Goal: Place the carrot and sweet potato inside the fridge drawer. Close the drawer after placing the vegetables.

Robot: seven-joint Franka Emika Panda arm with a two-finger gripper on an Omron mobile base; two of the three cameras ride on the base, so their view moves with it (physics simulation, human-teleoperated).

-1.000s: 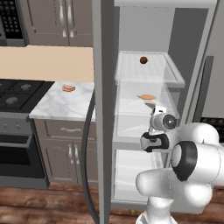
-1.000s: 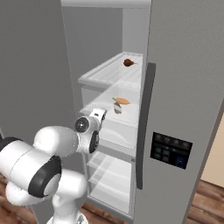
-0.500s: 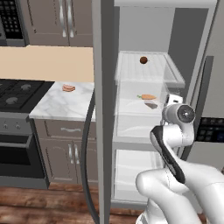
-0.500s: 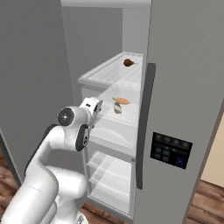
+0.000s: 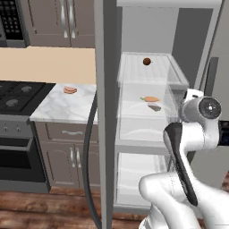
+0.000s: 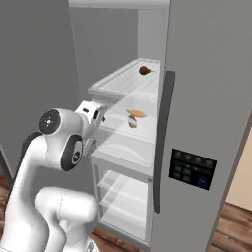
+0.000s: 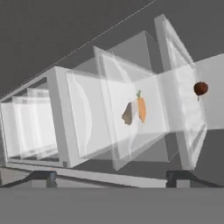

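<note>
With the bright-orange tapered carrot (image 7: pixel 141 109) and dark brown sweet potato (image 7: pixel 127 114) inside the clear plastic fridge drawer (image 7: pixel 87 118), only closing remains; the gripper (image 7: pixel 111 177) jaws stand open, empty.

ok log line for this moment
carrot: in fridge drawer | sweet potato: beside it | drawer: open | gripper: jaws open, empty

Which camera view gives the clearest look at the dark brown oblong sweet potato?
The hand view: the dark brown oblong sweet potato shows whole beside the bright-orange carrot. Both base views show it only as a small dim lump by the carrot.
</note>
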